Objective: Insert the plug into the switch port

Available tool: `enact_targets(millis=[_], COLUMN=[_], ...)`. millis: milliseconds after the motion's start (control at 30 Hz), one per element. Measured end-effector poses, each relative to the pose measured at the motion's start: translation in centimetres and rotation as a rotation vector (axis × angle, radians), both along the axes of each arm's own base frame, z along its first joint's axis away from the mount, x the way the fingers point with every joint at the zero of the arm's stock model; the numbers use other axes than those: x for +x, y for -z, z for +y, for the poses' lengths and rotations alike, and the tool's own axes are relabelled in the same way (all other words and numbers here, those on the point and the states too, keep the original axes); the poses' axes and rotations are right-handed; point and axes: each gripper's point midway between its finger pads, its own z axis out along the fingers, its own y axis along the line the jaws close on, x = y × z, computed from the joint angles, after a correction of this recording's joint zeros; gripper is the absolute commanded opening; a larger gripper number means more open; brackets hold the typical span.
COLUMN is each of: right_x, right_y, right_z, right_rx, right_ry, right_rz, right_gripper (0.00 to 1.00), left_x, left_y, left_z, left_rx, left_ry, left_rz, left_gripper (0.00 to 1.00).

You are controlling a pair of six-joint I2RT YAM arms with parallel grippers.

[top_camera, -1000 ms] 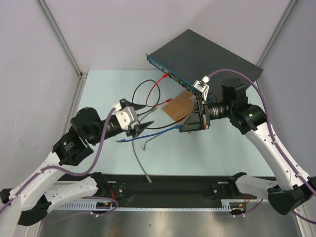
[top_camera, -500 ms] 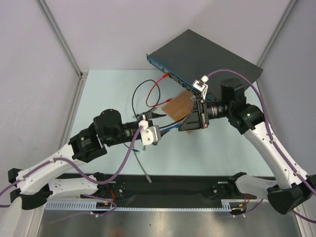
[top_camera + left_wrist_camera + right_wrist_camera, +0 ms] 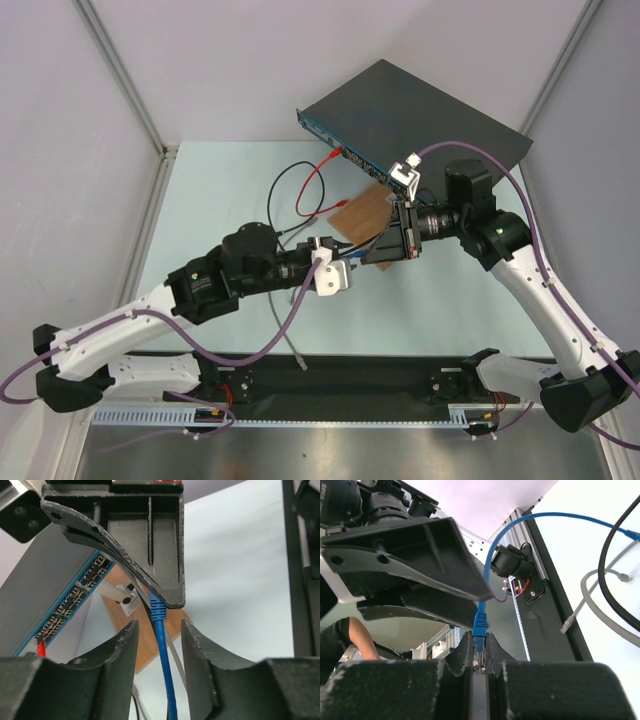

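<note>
Item: plug (image 3: 479,630), a small clear-nosed connector with a ribbed blue rubber boot, on a thin, flexible blue cable (image 3: 165,670). It is sitting in the air just in front of the switch (image 3: 420,105), on the side of that box's socket strip. The right hand (image 3: 479,641) is clenching it, and the matte black plastic fingers are hiding the nose while the boot is sticking out. The left hand (image 3: 159,630) is hovering released in front of the switch, its curved black fingers (image 3: 120,645) straddling the cable just behind the boot and, as far as the wrist view shows, not touching it. Switch: a large, flat, rigid black metal box that is sitting tilted, with a thin blue front strip lined with small square sockets (image 3: 70,607). One of these is already carrying a red lead (image 3: 318,180). A thin brown wooden board (image 3: 360,212) is lying on the pale surface (image 3: 220,190) just below the switch front, with a limp grey cable (image 3: 283,320) trailing farther from it. Step, as judged: a re-grip or handover is taking place, and insertion is not yet beginning. The next move is probably calling for the left hand to be closing on the boot, so the nose is coming free and lining up squarely with an empty socket.
</note>
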Motion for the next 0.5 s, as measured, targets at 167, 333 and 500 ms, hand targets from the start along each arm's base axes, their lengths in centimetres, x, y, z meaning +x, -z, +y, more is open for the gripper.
enact_targets(millis=[167,333,500], right_x=[0.1,0.2,0.5], right_y=[0.1,0.2,0.2], right_z=[0.0,-0.1,-0.3], right_rx=[0.000,0.001,0.001], right_ry=[0.002,0.005,0.015], right_rz=[0.002,0.001,0.004], right_gripper=[0.00,0.00,0.46], left_x=[1.1,1.2,1.2], left_y=[0.9,0.9,1.0], left_z=[-0.3,-0.3,-0.3], left_rx=[0.026,0.026,0.026], left_ry=[-0.049,-0.060,-0.062], left_rz=[0.001,0.002,0.010], left_gripper=[0.30,0.09,0.00])
